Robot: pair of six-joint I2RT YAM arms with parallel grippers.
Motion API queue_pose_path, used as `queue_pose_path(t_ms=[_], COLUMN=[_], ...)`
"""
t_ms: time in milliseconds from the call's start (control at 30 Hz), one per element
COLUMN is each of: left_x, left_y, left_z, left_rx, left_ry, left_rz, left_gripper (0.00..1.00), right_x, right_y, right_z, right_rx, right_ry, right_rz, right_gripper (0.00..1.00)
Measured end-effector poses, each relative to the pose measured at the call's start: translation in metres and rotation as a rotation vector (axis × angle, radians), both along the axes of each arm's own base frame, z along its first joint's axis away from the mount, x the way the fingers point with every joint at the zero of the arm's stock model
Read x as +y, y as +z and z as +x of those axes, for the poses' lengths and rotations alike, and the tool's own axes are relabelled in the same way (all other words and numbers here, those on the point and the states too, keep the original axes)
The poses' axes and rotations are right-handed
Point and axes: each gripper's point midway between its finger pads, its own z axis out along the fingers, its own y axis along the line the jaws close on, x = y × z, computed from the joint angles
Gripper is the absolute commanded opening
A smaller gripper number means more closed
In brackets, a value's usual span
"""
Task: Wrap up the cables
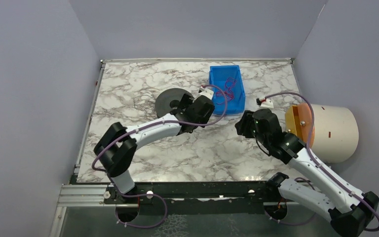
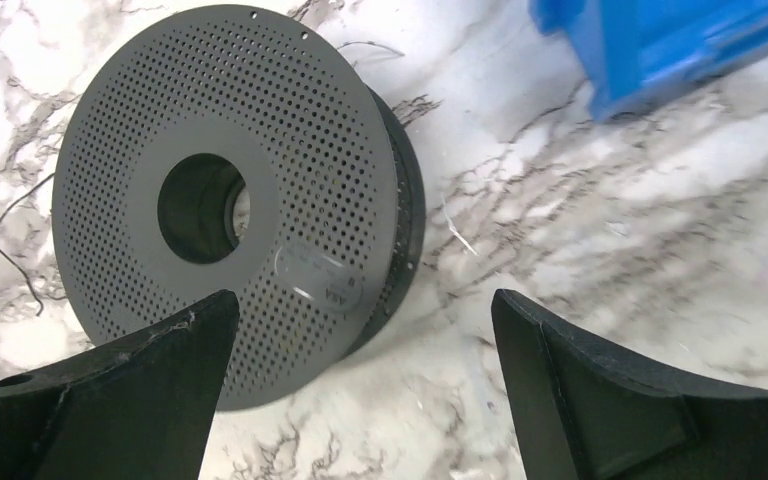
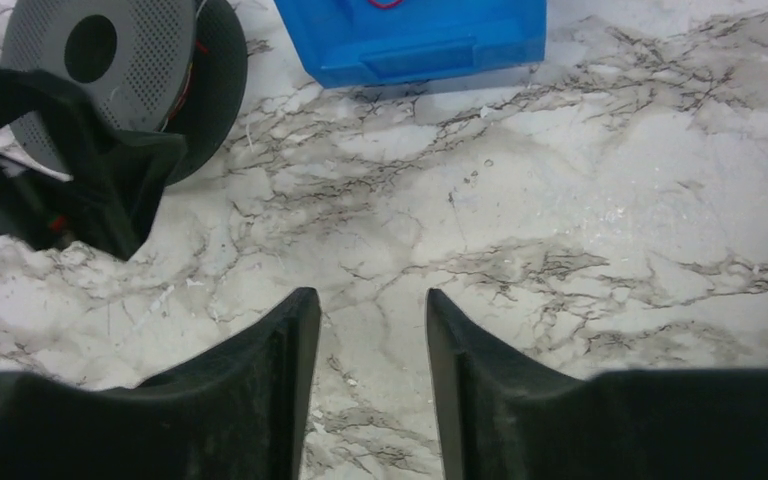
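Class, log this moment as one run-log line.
left gripper: open, near spool | right gripper: open, empty | cables: in blue bin

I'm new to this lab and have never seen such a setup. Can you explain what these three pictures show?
A left arm and a right arm are bolted at a marble table's near edge. One picture looks down from above; the other two come from wrist cameras, so the black prongs are gripper fingers. On the table sit a grey perforated spool and a blue bin holding thin red wires. A cream drum lies at the right. The left gripper is open by the spool, the right gripper open over bare table; neither holds anything.
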Motion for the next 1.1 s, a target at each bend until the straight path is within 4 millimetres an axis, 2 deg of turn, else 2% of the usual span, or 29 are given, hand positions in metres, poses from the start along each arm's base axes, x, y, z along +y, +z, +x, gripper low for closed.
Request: queue_pose_path(t_ms=[33,133,167,333,433,533,667,900,1000,1100], left_x=[0.000,-0.003,-0.005,0.000,0.023,0.048,0.068,0.087,0.097,0.105], left_y=[0.007,0.033,0.044,0.093,0.118,0.133,0.140,0.143,0.148,0.155], left_z=[-0.007,-0.020,-0.024,-0.040,-0.040,-0.036,-0.036,-0.046,-0.053,-0.059], left_rx=[0.011,0.019,0.018,0.022,0.026,0.021,0.024,-0.015,-0.067,-0.128], left_ry=[-0.012,-0.047,-0.062,-0.122,-0.121,-0.092,-0.071,-0.046,-0.040,-0.045], left_rz=[-0.038,-0.134,-0.170,-0.347,-0.442,-0.490,-0.514,-0.526,-0.540,-0.557], left_gripper=[0.99,0.99,0.99,0.99,0.99,0.99,0.99,0.99,0.99,0.99], right_x=[0.002,0.006,0.007,0.014,0.018,0.021,0.024,0.022,0.021,0.018], right_y=[-0.002,-0.014,-0.018,-0.035,-0.042,-0.043,-0.036,-0.026,-0.007,0.022], right_z=[0.001,0.004,0.005,0.013,0.016,0.017,0.020,0.020,0.017,0.014], right_rx=[0.012,0.056,0.070,0.138,0.170,0.187,0.167,0.132,0.072,-0.025], right_ry=[0.005,0.026,0.030,0.046,0.057,0.079,0.105,0.131,0.140,0.142], right_rz=[-0.010,-0.047,-0.059,-0.120,-0.140,-0.151,-0.163,-0.178,-0.152,-0.098], right_gripper=[0.59,0.96,1.00,1.00,1.00,1.00,1.00,1.00,1.00,1.00])
